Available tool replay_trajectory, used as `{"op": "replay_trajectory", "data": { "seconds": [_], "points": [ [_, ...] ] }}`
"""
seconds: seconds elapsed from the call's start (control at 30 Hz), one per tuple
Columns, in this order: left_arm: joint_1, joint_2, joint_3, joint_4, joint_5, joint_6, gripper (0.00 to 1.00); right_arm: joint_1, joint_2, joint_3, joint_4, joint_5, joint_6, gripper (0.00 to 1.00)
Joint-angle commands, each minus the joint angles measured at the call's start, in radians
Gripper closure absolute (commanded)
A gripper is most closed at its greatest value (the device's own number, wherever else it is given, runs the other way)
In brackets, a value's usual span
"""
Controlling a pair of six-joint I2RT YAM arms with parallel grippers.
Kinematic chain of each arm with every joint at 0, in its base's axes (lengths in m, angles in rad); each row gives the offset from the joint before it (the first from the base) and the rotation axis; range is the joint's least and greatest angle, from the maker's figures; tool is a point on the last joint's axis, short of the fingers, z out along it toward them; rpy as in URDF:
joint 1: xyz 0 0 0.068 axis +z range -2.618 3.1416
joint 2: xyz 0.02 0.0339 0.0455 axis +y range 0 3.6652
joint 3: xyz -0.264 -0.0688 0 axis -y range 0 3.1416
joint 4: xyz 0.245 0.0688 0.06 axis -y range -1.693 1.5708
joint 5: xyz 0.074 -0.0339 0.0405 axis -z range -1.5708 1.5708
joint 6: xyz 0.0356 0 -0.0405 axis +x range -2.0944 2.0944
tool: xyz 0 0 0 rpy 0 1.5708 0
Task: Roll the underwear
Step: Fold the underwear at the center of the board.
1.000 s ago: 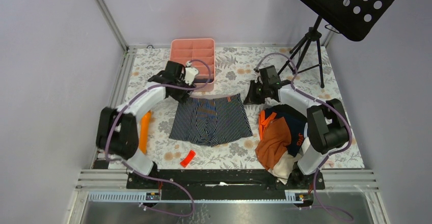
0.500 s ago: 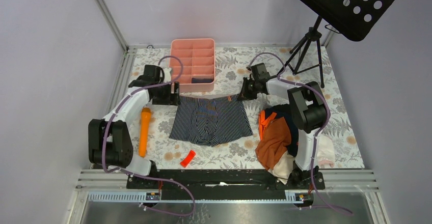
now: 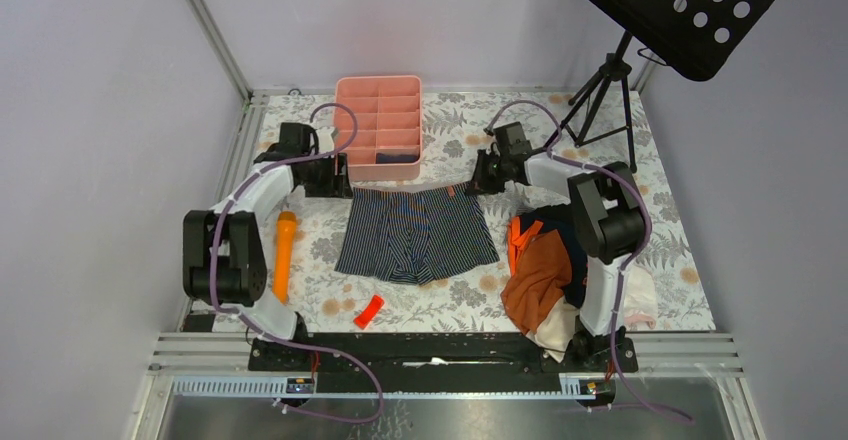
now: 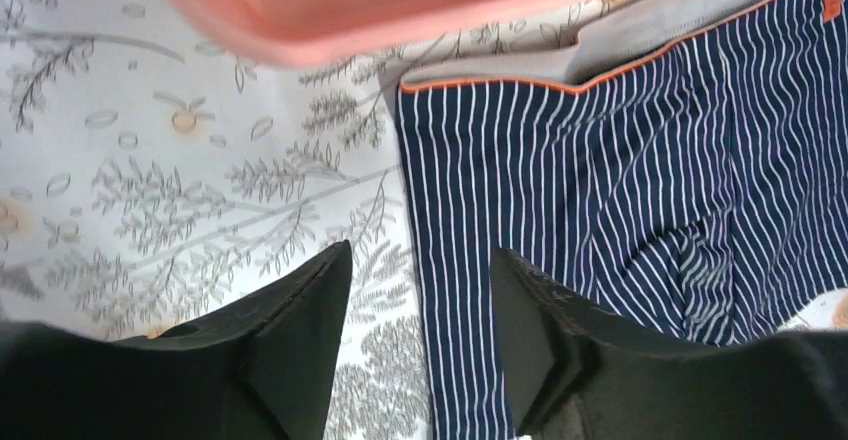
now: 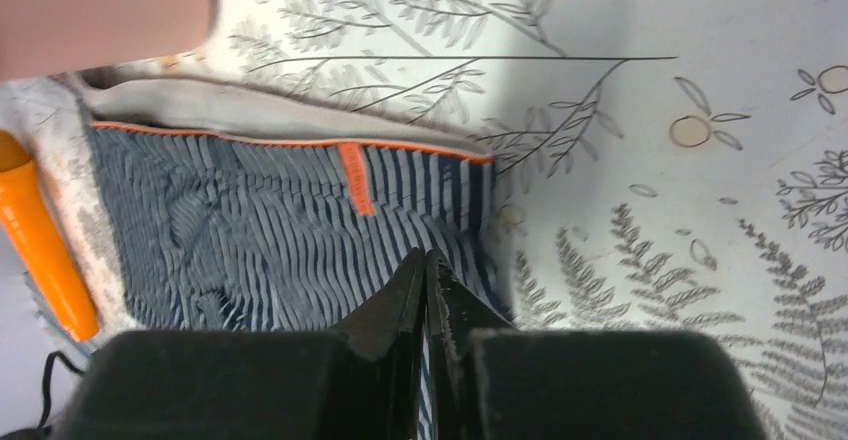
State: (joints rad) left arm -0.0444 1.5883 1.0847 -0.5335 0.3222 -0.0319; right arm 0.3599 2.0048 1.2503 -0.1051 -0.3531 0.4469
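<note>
Navy cloth with thin white stripes and a grey, orange-edged waistband: this pair of underwear [image 3: 417, 235] lies spread flat in the middle of the floral-printed tabletop [image 3: 450, 140]. Its waistband points toward the far side, just in front of a pink plastic divided tray [image 3: 378, 81]. From above, the left jaws sit by the waistband's left corner and the right jaws by its right corner. An orange cylindrical tool [image 3: 284, 252] lies left of the underwear, a small red piece [image 3: 368, 310] lies near its lower hem, and a heap of orange and dark garments [image 3: 540, 270] is on its right.

The left wrist view shows the left jaws standing apart with nothing between them, at the underwear's left edge. One is over bare print, the other over stripes.

The right wrist view shows the right jaws pressed together, with their tips over striped cloth just below the waistband, beside a small orange tab [image 5: 353, 178]. Whether they pinch any cloth cannot be told.
</note>
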Motion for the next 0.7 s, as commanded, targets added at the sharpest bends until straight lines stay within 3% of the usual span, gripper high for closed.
{"op": "replay_trajectory", "data": {
  "seconds": [0.0,0.2,0.53,0.67],
  "points": [
    [0.007,0.073,0.048,0.175,0.053,0.087,0.46,-0.001,-0.154,0.005,0.020,-0.098,-0.016,0.87],
    [0.026,0.221,0.120,0.148,0.129,0.233,0.58,-0.001,-0.288,-0.049,0.003,-0.212,-0.083,0.73],
    [0.032,0.331,0.180,0.101,0.206,0.410,0.54,-0.001,-0.401,-0.169,-0.004,-0.196,-0.099,0.70],
    [0.031,0.372,0.208,0.099,0.230,0.421,0.58,-0.001,-0.406,-0.185,-0.003,-0.181,-0.099,0.69]
  ]
}}
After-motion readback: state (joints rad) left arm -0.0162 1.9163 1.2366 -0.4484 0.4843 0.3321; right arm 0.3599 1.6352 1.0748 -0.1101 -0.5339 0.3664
